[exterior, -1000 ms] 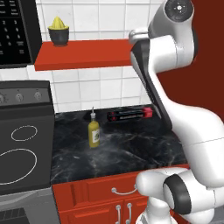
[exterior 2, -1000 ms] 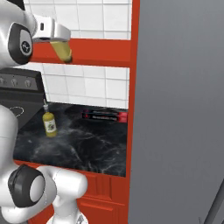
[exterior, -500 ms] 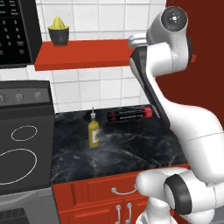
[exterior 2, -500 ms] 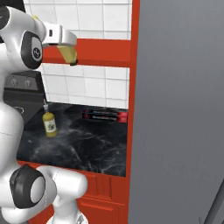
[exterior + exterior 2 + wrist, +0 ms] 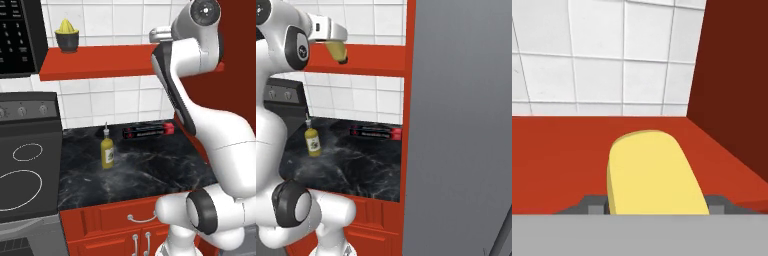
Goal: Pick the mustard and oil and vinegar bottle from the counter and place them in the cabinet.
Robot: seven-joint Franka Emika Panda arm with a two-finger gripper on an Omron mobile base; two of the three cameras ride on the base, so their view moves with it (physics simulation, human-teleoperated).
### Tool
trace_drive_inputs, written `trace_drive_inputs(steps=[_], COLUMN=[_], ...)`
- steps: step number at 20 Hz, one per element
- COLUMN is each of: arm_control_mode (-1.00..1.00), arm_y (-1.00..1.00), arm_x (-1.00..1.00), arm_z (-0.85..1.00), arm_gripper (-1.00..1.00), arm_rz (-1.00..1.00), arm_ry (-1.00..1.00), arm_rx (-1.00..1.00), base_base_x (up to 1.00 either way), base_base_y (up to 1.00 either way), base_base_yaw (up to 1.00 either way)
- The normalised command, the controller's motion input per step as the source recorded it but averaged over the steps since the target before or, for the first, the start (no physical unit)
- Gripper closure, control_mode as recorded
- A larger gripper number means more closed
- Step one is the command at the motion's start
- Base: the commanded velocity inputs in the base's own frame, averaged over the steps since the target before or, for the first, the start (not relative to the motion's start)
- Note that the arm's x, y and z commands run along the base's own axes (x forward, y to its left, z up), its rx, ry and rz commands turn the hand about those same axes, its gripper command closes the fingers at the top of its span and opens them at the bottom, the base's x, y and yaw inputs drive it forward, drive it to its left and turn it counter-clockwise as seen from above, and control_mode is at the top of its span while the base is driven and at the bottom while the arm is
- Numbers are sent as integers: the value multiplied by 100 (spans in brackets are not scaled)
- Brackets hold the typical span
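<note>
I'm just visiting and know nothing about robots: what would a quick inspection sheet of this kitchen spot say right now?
Surface: black marbled counter, over red drawers.
Job's things: oil and vinegar bottle stands upright on the counter; mustard is held over the red cabinet shelf.
Clutter: a dark and red flat box lies by the wall; a yellow juicer sits at the shelf's left end.
Grippers: gripper closed on the mustard.
Cables: nothing seen.
Surroundings: white tiled wall, black stovetop to the left, grey panel to the right.

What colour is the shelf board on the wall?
Red; the cabinet shows it best in the left base view.
</note>
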Motion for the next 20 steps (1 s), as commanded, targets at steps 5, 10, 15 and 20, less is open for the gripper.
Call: trace_drive_inputs(steps=[5, 10, 15, 20], arm_control_mode=[-100, -100, -100, -100], arm_y=[-5, -6, -4, -3], arm_x=[33, 38, 36, 30], arm_z=[-5, -33, -41, -25], arm_gripper=[100, 100, 100, 100], arm_rz=[0, 0, 0, 0], arm_ry=[0, 0, 0, 0], arm_rx=[2, 0, 0, 0], base_base_x=[0, 0, 0, 0], base_base_y=[0, 0, 0, 0], base_base_yaw=[0, 0, 0, 0])
